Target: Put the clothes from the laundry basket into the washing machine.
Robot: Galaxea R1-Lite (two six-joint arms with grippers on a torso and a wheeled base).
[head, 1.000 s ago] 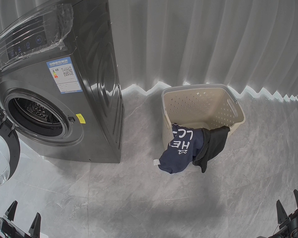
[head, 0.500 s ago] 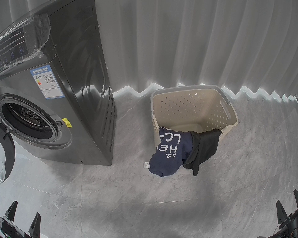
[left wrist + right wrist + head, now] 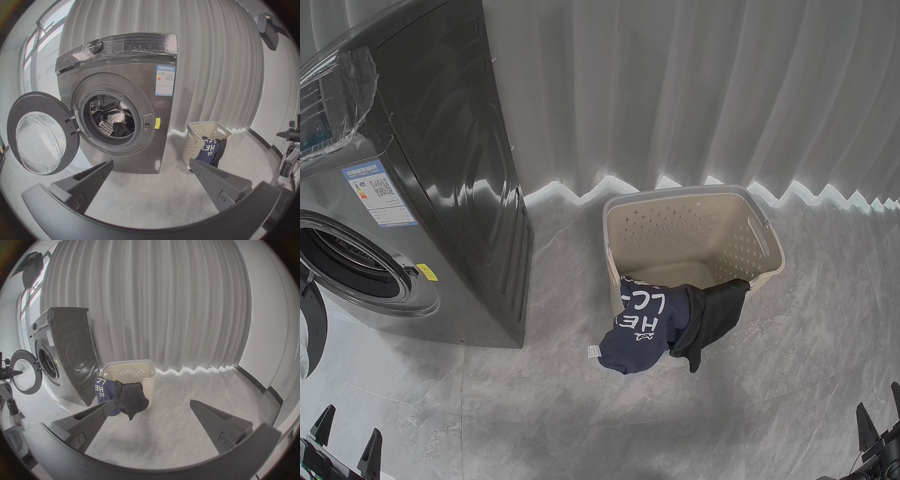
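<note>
Washing machine (image 3: 444, 187), on the floor at left, porthole door (image 3: 40, 134) swung wide; a dark garment (image 3: 120, 128) lies in the drum. Laundry basket (image 3: 681, 231), well apart to its right, before the curtain. Navy shirt (image 3: 640, 325) and black garment (image 3: 712, 312), touching, draped over the basket's near rim. Left tool (image 3: 150, 162) and right tool (image 3: 151, 402), both spread wide and empty, low and far from the clothes. Likely hazard: lifting one garment drags its neighbour onto the floor or tips the light basket.

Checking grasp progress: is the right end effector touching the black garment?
Apart. Head view shows bare floor between the right end effector and the black garment.
</note>
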